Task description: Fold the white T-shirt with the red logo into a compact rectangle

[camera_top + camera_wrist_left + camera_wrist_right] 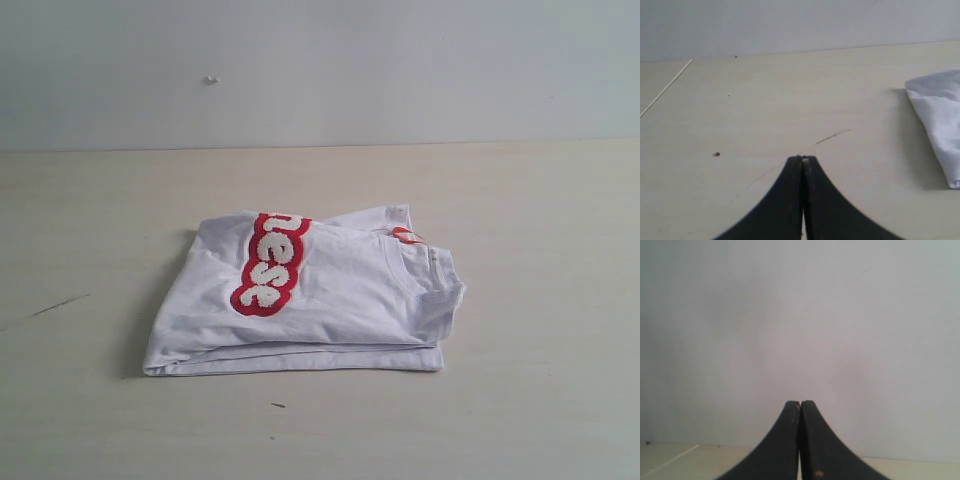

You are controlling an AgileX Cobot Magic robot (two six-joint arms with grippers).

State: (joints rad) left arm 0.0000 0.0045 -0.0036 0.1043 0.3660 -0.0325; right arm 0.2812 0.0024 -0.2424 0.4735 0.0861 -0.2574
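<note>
Around the white T-shirt [320, 300], a few small marks are seen on the table [520, 200]: a dark scratch [58, 305] well apart to its left and a dark speck [278, 405] near its front edge. The shirt is laid near the middle of the table, folded into a rough rectangle of several layers. The red logo [268, 263] is uppermost, and the collar [425, 275] is turned to the right with an orange tag [403, 236] just behind it.

The left gripper [802, 159] is pressed closed on nothing, over bare table, well apart from the shirt. The right gripper [800, 403] is likewise closed and empty, and is faced toward the wall [400, 60].

The logo is folded under at the far edge, so only its last letters can be made out. In the left wrist view the shirt is cut off by the frame.

The table is pale and faintly grained. The wall behind is plain and light, and one small mark [211, 79] is seen on it.
</note>
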